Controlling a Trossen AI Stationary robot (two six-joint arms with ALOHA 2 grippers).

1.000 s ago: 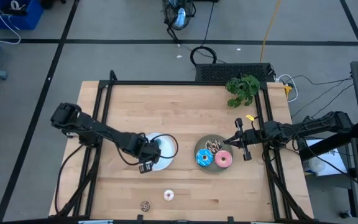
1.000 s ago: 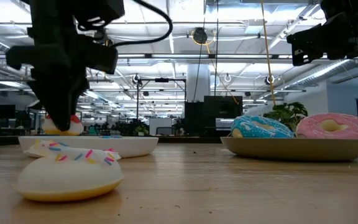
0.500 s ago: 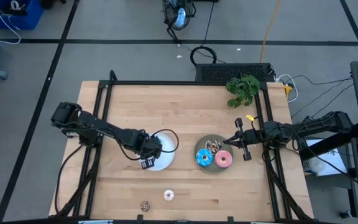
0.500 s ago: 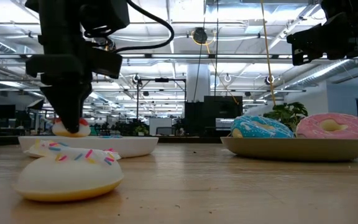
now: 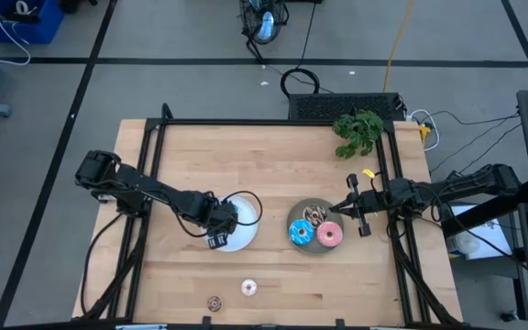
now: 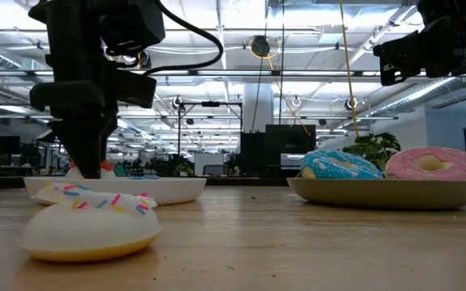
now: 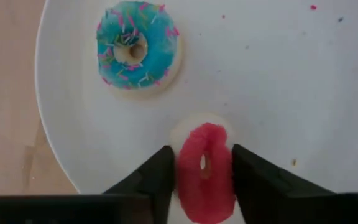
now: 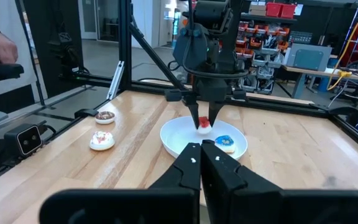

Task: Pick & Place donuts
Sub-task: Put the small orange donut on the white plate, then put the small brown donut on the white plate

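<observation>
**Q:** where's the red mini donut right now?

**A:** From my remote feed, the left gripper (image 7: 202, 171) is pinching the red mini donut (image 7: 204, 171) low over the white plate (image 7: 291, 93), near its edge. The blue mini donut (image 7: 138, 48) lies on that plate too. The right gripper (image 8: 201, 163) hangs pressed together by the grey plate (image 5: 302, 246), well right of the white plate.

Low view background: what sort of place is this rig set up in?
Most likely a robotics lab or industrial workshop. Behind the wooden table the low view shows a large open hall with exposed ceiling trusses and strip lights; the right wrist view shows shelving with red bins and a workbench with equipment.
</observation>
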